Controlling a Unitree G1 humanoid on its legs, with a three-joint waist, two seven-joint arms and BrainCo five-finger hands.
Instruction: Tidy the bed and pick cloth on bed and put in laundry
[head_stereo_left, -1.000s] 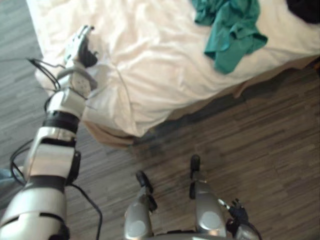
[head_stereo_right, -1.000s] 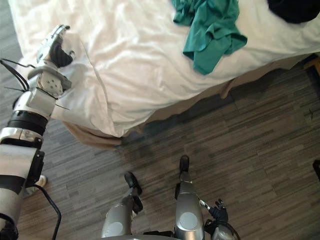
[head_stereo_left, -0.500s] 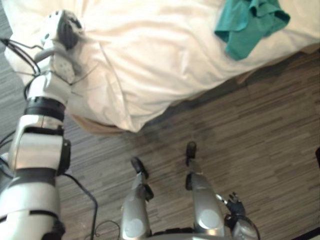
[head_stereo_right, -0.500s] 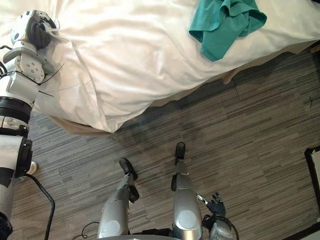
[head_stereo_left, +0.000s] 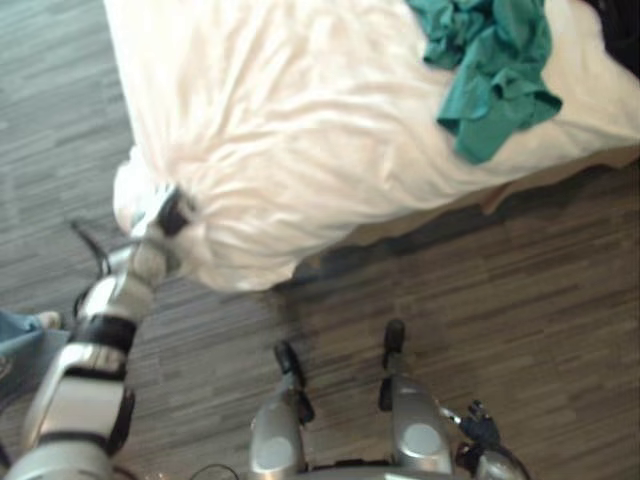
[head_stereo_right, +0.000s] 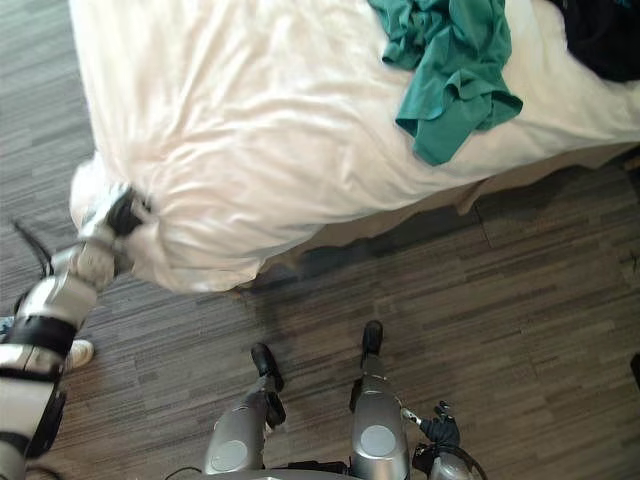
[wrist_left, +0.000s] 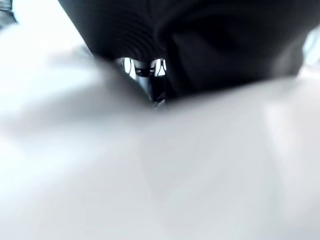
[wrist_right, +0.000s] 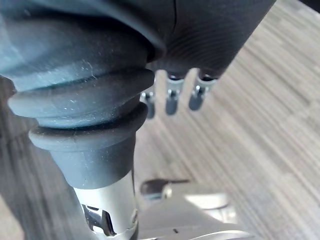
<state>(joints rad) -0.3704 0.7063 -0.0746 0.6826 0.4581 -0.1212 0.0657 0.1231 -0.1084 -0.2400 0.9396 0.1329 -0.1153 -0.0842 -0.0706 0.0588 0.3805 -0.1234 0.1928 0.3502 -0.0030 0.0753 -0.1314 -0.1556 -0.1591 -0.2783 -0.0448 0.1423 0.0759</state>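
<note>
The dark ribbed cover (wrist_left: 120, 30) of the left hand (wrist_left: 215, 50) pressed against white bedding (wrist_left: 160, 180). The bedding rose against the cover's edge.

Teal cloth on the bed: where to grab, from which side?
Probably pinch the teal cloth at its lobe nearest the robot, coming down from that side: the folds there stand raised off the white duvet. The right hand hangs free.

The left arm is stretching forward, its left hand (head_stereo_left: 169, 212) showing the dark cover uppermost. The right hand (head_stereo_right: 438, 430) is hanging down, fingers (wrist_right: 171, 98) loosely straight.
</note>
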